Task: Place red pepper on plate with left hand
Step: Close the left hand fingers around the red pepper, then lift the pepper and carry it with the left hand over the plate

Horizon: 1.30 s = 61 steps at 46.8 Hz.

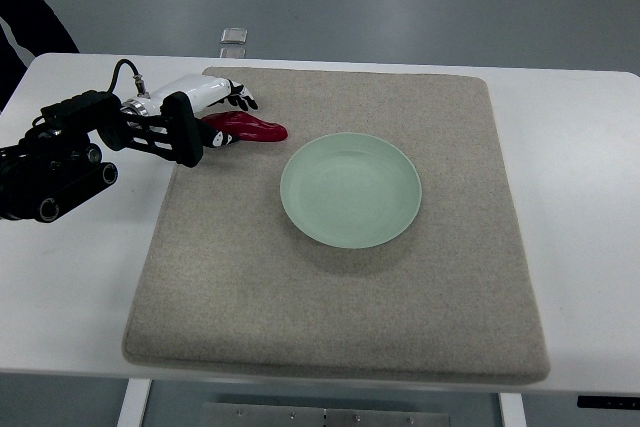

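Note:
A glossy red pepper (255,128) lies on the grey felt mat (340,287), near its far left corner. My left hand (226,119) reaches in from the left edge and its white fingers (236,99) are held open beyond the pepper's far side, with the thumb (216,138) under the near side. The hand looks open around the pepper, which stays low at the mat; its pointed tip sticks out to the right. A pale green round plate (296,209) sits empty at the mat's centre, a short way right of and nearer than the pepper. The right hand does not show.
The mat covers most of a white table (80,287). A small metal clip-like part (234,37) sits at the table's far edge. A dark sleeve of a person (30,7) shows at the top left corner.

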{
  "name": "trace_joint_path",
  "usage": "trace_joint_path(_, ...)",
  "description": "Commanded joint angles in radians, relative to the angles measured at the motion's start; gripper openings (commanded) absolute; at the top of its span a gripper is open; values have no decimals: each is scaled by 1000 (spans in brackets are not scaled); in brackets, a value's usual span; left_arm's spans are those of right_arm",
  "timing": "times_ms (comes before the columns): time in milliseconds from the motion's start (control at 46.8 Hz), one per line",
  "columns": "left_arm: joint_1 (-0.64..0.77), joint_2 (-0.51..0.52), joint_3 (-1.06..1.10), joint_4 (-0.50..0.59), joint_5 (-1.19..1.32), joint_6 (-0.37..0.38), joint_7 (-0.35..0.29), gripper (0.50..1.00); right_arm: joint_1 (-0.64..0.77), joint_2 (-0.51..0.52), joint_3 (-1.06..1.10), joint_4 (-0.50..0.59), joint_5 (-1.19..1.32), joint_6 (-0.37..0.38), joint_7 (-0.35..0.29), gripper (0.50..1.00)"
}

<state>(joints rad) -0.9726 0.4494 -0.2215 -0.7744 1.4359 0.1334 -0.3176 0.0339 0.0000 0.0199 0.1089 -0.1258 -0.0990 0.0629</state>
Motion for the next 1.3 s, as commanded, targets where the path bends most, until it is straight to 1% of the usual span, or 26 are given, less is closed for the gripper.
trace_joint_path(0, 2, 0, 1, 0, 0, 0, 0, 707, 1, 0, 0, 0, 0, -1, 0, 928)
trace_joint_path(214, 2, 2, 1, 0, 1, 0, -1, 709, 0, 0, 0, 0, 0, -1, 0, 928)
trace_joint_path(278, 2, 2, 1, 0, 3, 0, -1, 705, 0, 0, 0, 0, 0, -1, 0, 928)
trace_joint_path(320, 2, 2, 1, 0, 4, 0, -1, 692, 0, 0, 0, 0, 0, -1, 0, 928)
trace_joint_path(406, 2, 2, 1, 0, 11, 0, -1, 624, 0, 0, 0, 0, 0, 1, 0, 928)
trace_joint_path(448, 2, 2, 1, 0, 15, 0, -1, 598, 0, 0, 0, 0, 0, 1, 0, 928)
trace_joint_path(534, 2, 3, 1, 0, 17, 0, -1, 578, 1, 0, 0, 0, 0, 1, 0, 928)
trace_joint_path(577, 2, 3, 1, 0, 18, 0, -1, 555, 0, 0, 0, 0, 0, -1, 0, 928)
trace_joint_path(619, 2, 3, 1, 0, 18, 0, -1, 546, 0, 0, 0, 0, 0, -1, 0, 928)
trace_joint_path(641, 2, 3, 1, 0, 20, 0, -3, 529, 0, 0, 0, 0, 0, 1, 0, 928)
trace_joint_path(662, 2, 3, 1, 0, 20, 0, -3, 500, 0, 0, 0, 0, 0, -1, 0, 928)
trace_joint_path(1153, -2, 0, -18, -16, 11, 9, -8, 500, 0, 0, 0, 0, 0, -1, 0, 928)
trace_joint_path(1281, -17, -2, -26, -58, 3, 12, -12, 500, 0, 0, 0, 0, 0, 1, 0, 928)
